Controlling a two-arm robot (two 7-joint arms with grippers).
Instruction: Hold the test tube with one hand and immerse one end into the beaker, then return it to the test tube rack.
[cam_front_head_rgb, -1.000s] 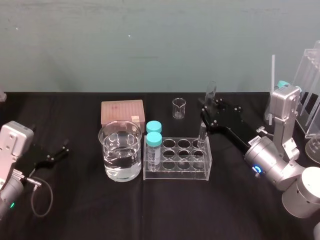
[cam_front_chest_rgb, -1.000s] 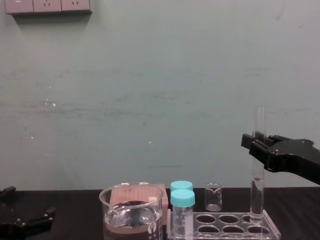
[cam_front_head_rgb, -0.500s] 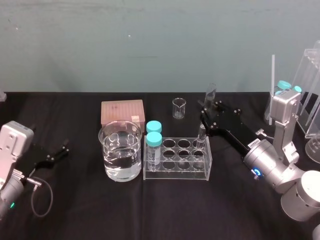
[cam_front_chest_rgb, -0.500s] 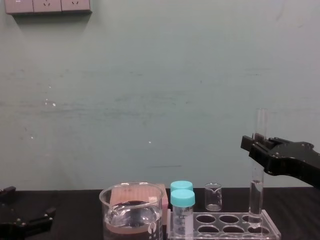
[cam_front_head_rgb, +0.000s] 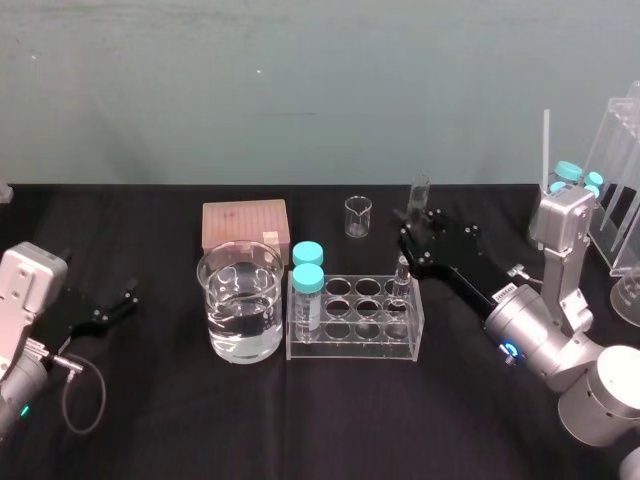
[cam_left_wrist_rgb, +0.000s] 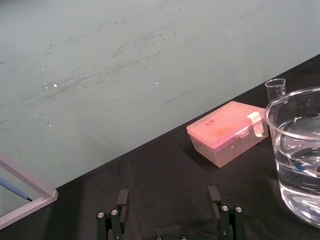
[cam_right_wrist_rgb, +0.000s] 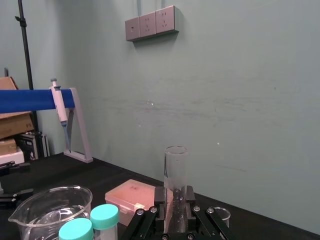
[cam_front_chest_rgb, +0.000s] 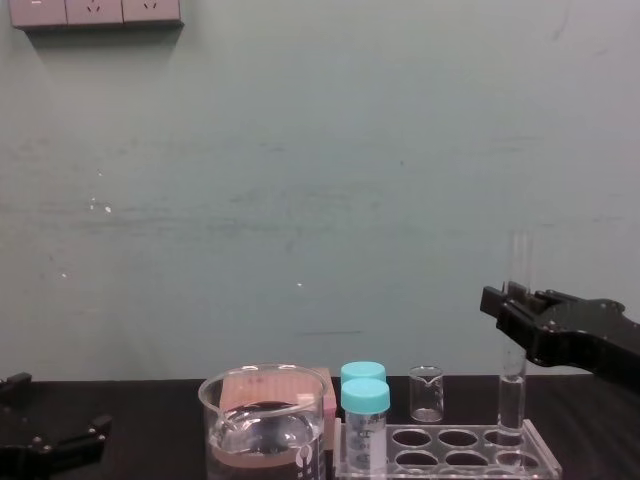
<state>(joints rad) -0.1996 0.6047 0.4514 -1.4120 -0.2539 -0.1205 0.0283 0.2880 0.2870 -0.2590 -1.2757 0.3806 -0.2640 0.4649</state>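
Test tube (cam_front_chest_rgb: 512, 395) upright in rt gripper (cam_front_chest_rgb: 505, 312), lower end in rack (cam_front_head_rgb: 352, 348) hole

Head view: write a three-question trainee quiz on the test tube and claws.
1. True or false: the right claw holds the test tube above the beaker.
2. What stands in the test tube rack's left end? A) two teal-capped vials B) a pipette C) a spoon
3. Fill in: the left claw, parked at the table's left, is ___ (open/shut).
Key: 1 false, its lower end is in the rack, right of the beaker; 2 A; 3 open.
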